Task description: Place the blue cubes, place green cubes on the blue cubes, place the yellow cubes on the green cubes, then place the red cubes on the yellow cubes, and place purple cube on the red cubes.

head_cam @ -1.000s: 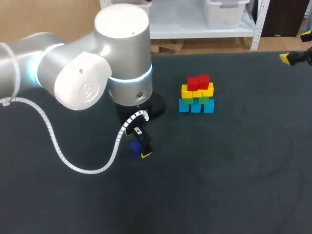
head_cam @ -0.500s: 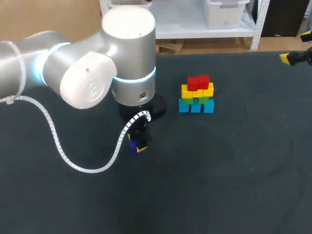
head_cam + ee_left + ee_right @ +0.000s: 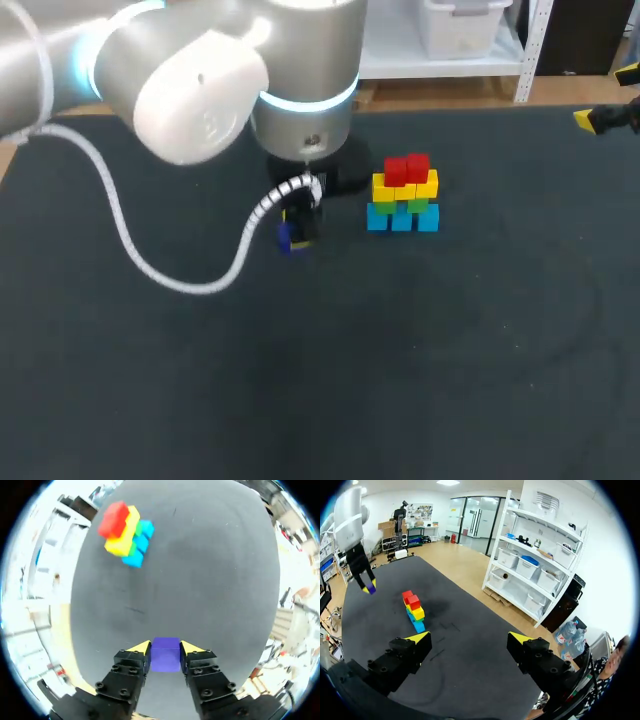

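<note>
Left wrist view shows what head view mostly hides: left gripper (image 3: 165,649) clamped on the small purple cube (image 3: 165,656), a yellow tip on each side. Head view puts the blue-green-yellow-red cube stack (image 3: 402,195) at that gripper's 2 o'clock, well apart. Right gripper (image 3: 470,637) is wide, holding nothing. Since 1 s ago the left arm has carried the cube toward 12 o'clock, nearer the stack.

Robotics laboratory. Evidence: a grey robot arm (image 3: 200,90) with a white cable loom (image 3: 130,255) above a dark-matted bench (image 3: 470,370), and coloured test cubes (image 3: 403,195) stacked on that bench.
</note>
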`<action>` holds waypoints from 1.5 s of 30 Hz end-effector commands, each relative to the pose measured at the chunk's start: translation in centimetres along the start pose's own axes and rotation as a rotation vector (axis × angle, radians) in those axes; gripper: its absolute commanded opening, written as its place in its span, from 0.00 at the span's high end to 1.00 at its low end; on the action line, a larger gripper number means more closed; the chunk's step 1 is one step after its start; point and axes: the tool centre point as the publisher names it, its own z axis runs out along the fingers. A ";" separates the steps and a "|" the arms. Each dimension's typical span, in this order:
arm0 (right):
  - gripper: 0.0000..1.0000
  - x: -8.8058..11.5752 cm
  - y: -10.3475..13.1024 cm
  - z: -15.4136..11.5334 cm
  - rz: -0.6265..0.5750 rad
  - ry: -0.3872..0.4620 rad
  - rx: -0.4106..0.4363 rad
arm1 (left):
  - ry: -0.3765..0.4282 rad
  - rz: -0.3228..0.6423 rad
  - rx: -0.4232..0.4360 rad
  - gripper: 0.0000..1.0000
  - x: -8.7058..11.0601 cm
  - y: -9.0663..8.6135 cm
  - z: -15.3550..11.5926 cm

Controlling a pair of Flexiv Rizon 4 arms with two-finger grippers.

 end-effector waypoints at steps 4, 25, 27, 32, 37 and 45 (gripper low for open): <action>0.00 0.0 -0.1 0.0 0.000 0.000 -0.003 | 0.038 0.182 -0.061 1.00 -3.4 3.7 -6.1; 0.00 0.0 -0.1 0.0 0.000 0.000 -0.003 | 0.026 0.475 0.068 1.00 -15.3 8.5 -5.0; 0.00 0.0 -0.1 0.0 0.000 0.000 -0.003 | 0.026 0.444 0.070 1.00 -15.6 9.1 -4.8; 0.00 0.0 -0.1 0.0 0.000 0.000 -0.003 | 0.020 0.395 0.083 1.00 -15.9 10.2 -4.4; 0.00 0.0 -0.1 0.0 0.000 0.000 -0.003 | -0.007 0.383 0.120 1.00 -16.7 10.5 -3.7; 0.00 0.0 -0.1 0.0 0.000 0.000 -0.003 | -0.030 0.359 0.148 1.00 -17.4 11.0 -2.8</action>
